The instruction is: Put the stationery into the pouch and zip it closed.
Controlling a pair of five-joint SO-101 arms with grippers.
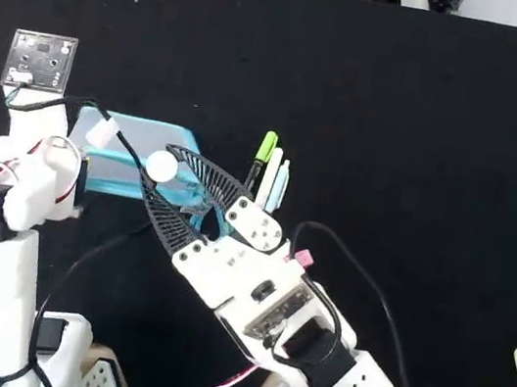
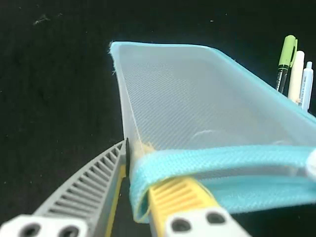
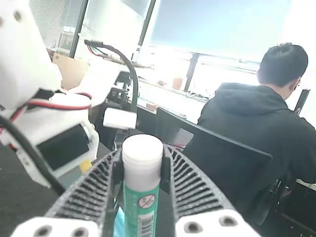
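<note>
The left gripper [image 2: 136, 154] has its jaws closed on the teal zip edge of the mesh pouch [image 2: 197, 108]. The right gripper [image 3: 142, 152] clamps its jaws on a glue stick [image 3: 141, 168] (white cap, green body) over the pouch. Three pens [image 2: 295, 69] lie just beside the pouch on the black worktop [image 1: 427, 132].
</note>
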